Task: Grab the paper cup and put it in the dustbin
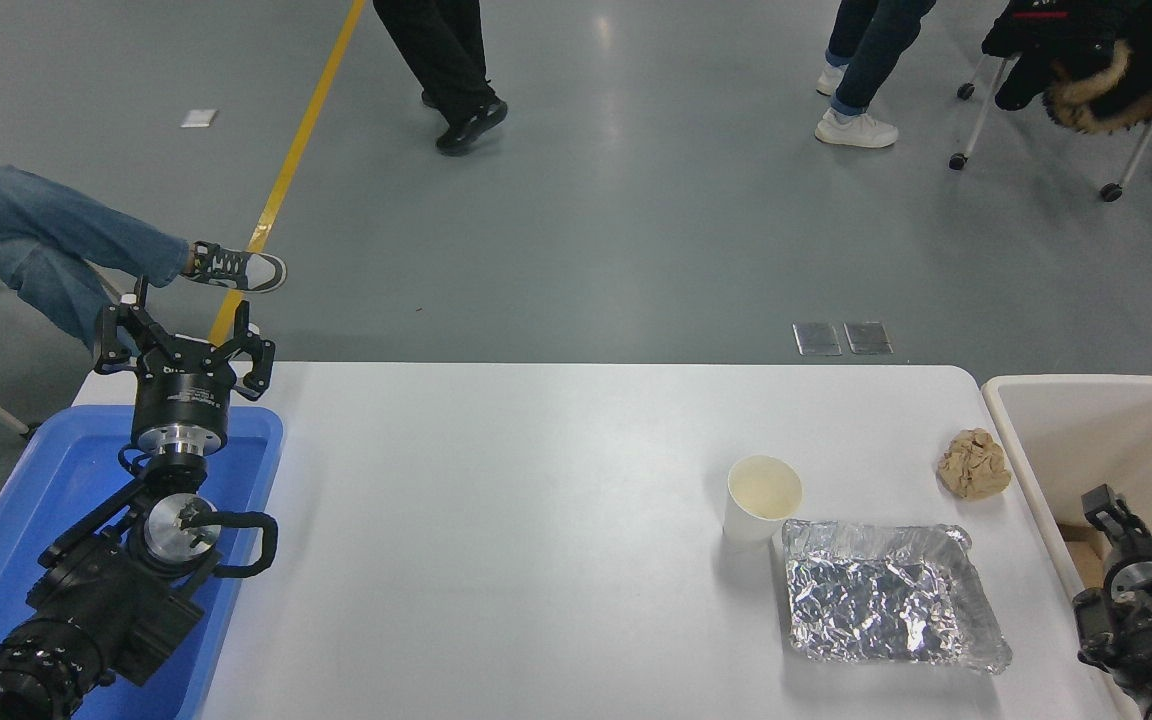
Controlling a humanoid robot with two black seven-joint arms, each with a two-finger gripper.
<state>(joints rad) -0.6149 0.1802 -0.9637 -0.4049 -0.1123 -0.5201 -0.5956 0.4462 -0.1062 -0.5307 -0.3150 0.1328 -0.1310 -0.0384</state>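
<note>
At lower right of centre, the paper cup [762, 499] stands upright, touching the foil tray [886, 604]; the dustbin [1036, 470] fills the right edge. My right gripper [1104, 508] sits over it, fingers I cannot tell. Left gripper [182, 347] parked wide at left. I'd approach the cup from the side clear of the foil

Matt paper cup [763, 500] beside crinkled, shiny foil tray [886, 600].

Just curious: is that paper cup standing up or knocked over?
Upright: the paper cup stands on its base, open rim facing up.
</note>
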